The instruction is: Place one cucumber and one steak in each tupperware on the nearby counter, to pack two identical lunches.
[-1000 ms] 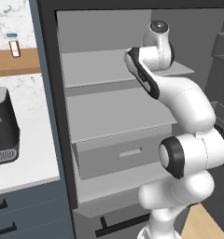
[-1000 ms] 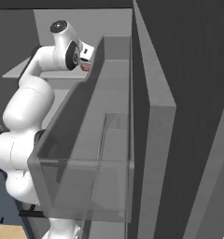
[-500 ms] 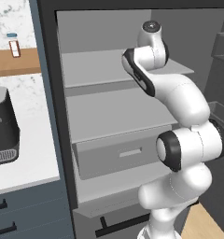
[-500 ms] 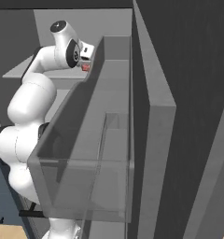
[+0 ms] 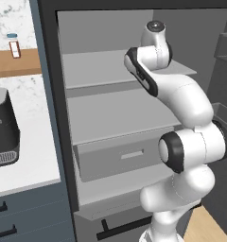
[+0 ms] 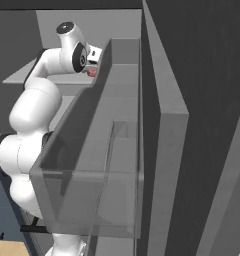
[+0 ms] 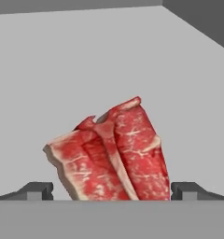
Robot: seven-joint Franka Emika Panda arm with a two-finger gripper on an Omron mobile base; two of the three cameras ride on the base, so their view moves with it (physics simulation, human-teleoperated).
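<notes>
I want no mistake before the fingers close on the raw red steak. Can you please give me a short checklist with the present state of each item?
1. Fingers open wide: ok.
2. Raw red steak with white fat marbling lies between the two dark finger tips in the hand view: ok.
3. Steak rests on the flat grey shelf of the tall cabinet: ok.
4. Nothing else near the steak on the shelf: ok.
5. Finger tips low enough to grip the steak: cannot tell.
6. White stone-look counter beside the cabinet is in sight: ok; tupperware there: cannot tell.
</notes>
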